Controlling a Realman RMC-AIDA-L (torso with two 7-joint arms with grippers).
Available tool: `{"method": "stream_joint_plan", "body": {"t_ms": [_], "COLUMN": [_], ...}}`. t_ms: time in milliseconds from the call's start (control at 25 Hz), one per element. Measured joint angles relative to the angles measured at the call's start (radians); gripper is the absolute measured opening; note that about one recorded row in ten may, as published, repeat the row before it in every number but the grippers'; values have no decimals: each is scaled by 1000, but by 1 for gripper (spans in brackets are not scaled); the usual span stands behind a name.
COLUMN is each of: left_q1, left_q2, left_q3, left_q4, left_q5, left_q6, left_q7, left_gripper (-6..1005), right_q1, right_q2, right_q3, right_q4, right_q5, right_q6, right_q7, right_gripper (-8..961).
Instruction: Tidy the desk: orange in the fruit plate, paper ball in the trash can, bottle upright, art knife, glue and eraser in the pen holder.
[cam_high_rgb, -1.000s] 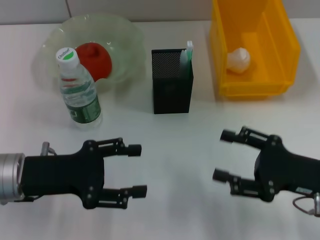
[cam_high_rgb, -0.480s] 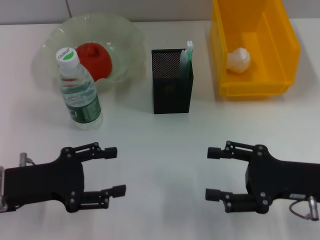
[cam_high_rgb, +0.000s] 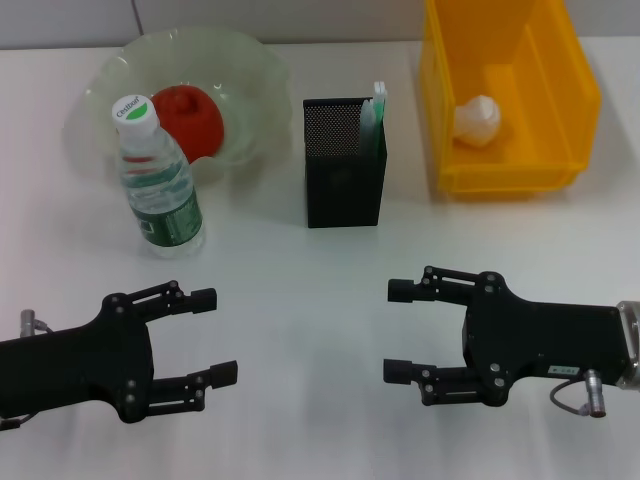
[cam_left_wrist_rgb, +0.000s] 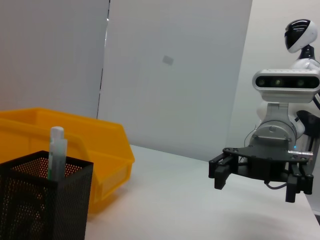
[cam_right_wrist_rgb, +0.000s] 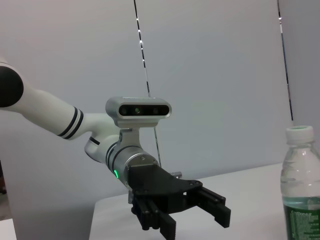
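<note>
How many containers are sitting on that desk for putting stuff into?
3: the glass fruit plate at the far left holding the orange, the black mesh pen holder in the middle, and the yellow trash bin at the far right holding a paper ball.

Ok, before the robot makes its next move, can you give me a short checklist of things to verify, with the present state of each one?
1. Orange in the fruit plate: ok, it lies inside the plate.
2. Paper ball in the trash can: ok, it sits in the yellow bin.
3. Bottle upright: ok, it stands on the desk with the cap on top.
4. Art knife, glue and eraser in the pen holder: cannot tell, only one white-green item sticks out of it.
5. Left gripper free: ok, open, holding nothing.
6. Right gripper free: ok, open, holding nothing.
</note>
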Motion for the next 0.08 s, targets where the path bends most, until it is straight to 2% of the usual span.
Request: {"method": "stream_joint_plan", "body": {"t_ms": [80], "left_q1": [3], "left_q2": [0], "left_q3": [-1], "left_q4": [0], "left_q5": [0], "left_q6": [1], "left_q7": [0], "left_gripper": [811], "right_q1": [3], "right_q2": [0], "right_q3": [0], "right_q4": [3], "right_q5": [0], "right_q6": [1], "right_q7": [0], "right_gripper": [792]}}
